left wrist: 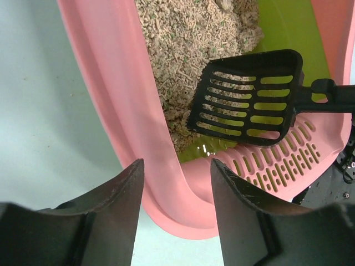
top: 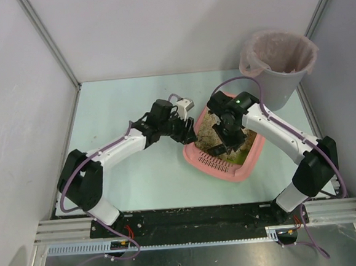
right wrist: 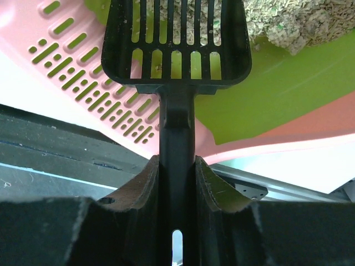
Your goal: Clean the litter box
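We see the left arm (top: 120,147) stretched low and slantwise across the pale table (top: 120,106). Its white link ends in the left gripper (left wrist: 176,169) at the left side of the litter box (top: 245,169). Its two dark, matte fingers (left wrist: 125,210) stand well apart, one on either side of the box's smooth rounded pink rim. We cannot tell whether either finger touches it, and they have hold of nothing.

The right arm (top: 276,128) rises from its base, folds at the elbow and tips down over the box. The right gripper (right wrist: 177,166) is closed tight on the flat black handle of the scoop (left wrist: 249,100).

The scoop is hard black plastic, with a shallow head cut through by rows of long slots. It hangs over the near end of the box, above litter and partly bare lining (right wrist: 288,83). We cannot tell whether it touches the lining.

The litter box lies on the table right of centre, between the two grippers. It is a shallow pink plastic tray with rounded corners and a shelf of short slots (right wrist: 94,94) at its near end. The lining is glossy yellow-green. The litter (left wrist: 183,44) is beige, crumbly and pellet-like, and it is heaped toward the far end.

Beyond the box, at the far right corner, stands a grey round bucket (top: 279,85) with a crinkled pinkish bag over its rim.
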You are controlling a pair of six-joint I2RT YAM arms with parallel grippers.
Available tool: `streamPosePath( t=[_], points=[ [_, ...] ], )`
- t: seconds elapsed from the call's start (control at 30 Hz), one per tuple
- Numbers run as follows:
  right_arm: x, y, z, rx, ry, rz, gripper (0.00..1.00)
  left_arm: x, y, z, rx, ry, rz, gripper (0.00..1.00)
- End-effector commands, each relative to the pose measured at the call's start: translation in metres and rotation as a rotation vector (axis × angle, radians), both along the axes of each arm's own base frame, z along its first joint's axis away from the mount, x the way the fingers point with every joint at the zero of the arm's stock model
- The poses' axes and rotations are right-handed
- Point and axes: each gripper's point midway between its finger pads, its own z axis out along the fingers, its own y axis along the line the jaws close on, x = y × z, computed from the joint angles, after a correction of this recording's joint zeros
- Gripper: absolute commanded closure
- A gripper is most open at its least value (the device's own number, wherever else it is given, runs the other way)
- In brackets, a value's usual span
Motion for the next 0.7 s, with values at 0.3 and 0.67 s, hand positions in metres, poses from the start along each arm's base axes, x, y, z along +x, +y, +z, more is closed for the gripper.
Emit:
streamPosePath(
  t=[0.3, 0.67],
  points=[
    [0.022, 0.026, -0.018, 0.061, -0.012, 0.008, 1.0, -0.001, -0.012, -0.007, -0.013, 0.017, -0.02, 0.57],
    [0.035, 0.03, -0.04, 0.056, -0.098, -0.052, 1.0, -0.003, -0.015, -0.01, -0.009, 0.026, -0.031, 0.63]
  ],
)
